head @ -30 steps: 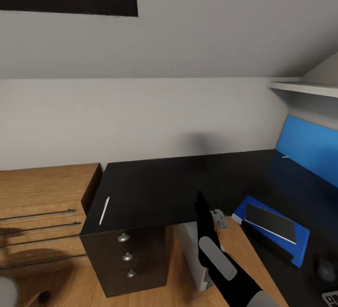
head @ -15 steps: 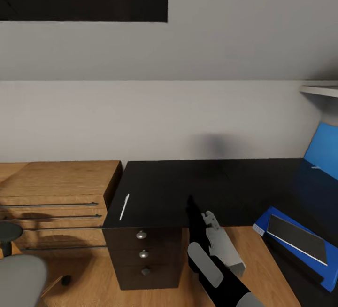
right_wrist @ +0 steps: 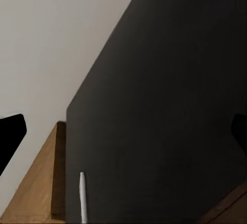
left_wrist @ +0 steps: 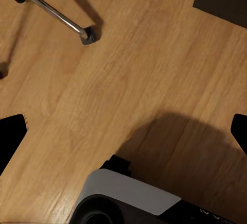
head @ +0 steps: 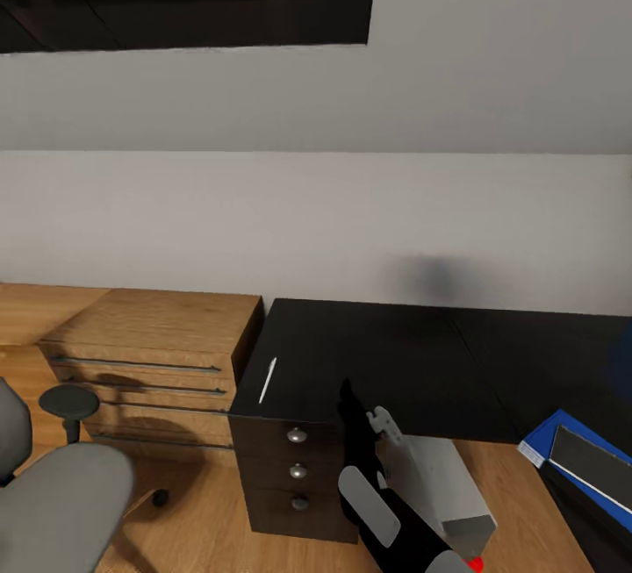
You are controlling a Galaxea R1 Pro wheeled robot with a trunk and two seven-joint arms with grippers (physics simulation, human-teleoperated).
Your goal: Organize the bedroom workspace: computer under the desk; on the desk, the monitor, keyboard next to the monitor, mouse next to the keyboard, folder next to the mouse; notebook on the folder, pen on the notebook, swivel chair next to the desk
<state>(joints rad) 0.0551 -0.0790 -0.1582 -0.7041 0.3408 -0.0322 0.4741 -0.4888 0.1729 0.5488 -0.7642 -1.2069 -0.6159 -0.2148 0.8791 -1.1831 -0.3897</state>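
The white pen [head: 268,380] lies near the left end of the black desk [head: 412,349], above its drawers. In the right wrist view the pen [right_wrist: 82,203] sits close to the desk [right_wrist: 170,105] edge. My right gripper [head: 347,393] hovers at the desk's front edge, right of the pen, and stands open [right_wrist: 123,131] and empty. The blue folder [head: 562,454] lies on the desk at far right with the dark notebook [head: 592,461] on it. The grey computer [head: 439,476] stands on the floor under the desk. The swivel chair [head: 53,503] is at the lower left. My left gripper [left_wrist: 123,131] is open over the floor.
A light wooden chest of drawers [head: 149,332] adjoins the desk's left end. Three dark drawers [head: 298,468] sit under the desk. A chair leg with its caster [left_wrist: 87,34] crosses the wood floor [left_wrist: 128,80] below my left gripper, near my own base [left_wrist: 128,198].
The camera has swung left, so desk, folder and notebook slid right in the picture and the swivel chair came into view. My right gripper now stands closer to the pen.
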